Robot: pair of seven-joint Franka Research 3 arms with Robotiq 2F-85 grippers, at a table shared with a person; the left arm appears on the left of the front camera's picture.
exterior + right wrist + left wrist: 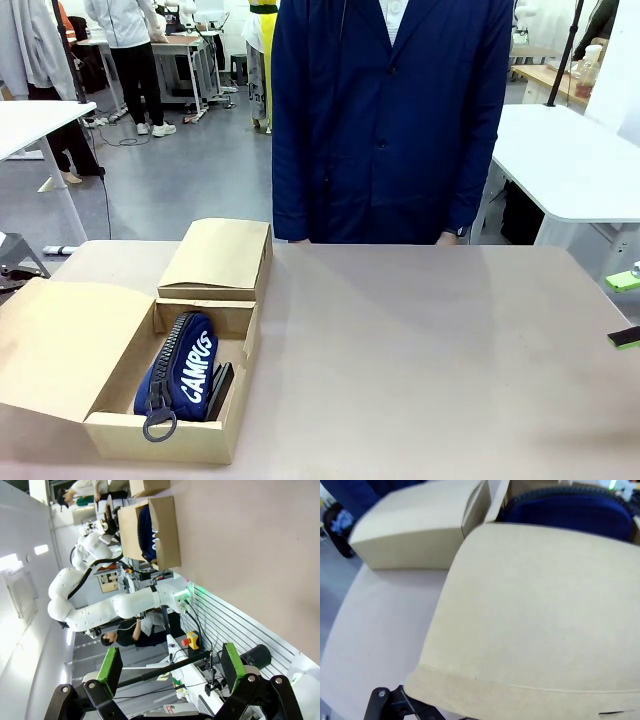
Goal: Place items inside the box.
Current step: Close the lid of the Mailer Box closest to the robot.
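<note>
Second box point(222, 257) behind box point(165, 430) | right end effector point(172, 666) released | left: cannot tell

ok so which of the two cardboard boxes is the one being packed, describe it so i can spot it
Look at the table's near left corner, on the robot's side. Two brown boxes sit there; the open box is the nearer one, its flap lid folded out to the left. Unlike the closed box behind it, it holds a navy pencil case lettered "CAMPUS".

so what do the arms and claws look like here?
Right claw: black linkage body, bright green pads on both fingers. Left arm, seen from the right wrist: glossy white rounded segments with a green light ring near one joint. Person's sleeve: navy coat.
</note>
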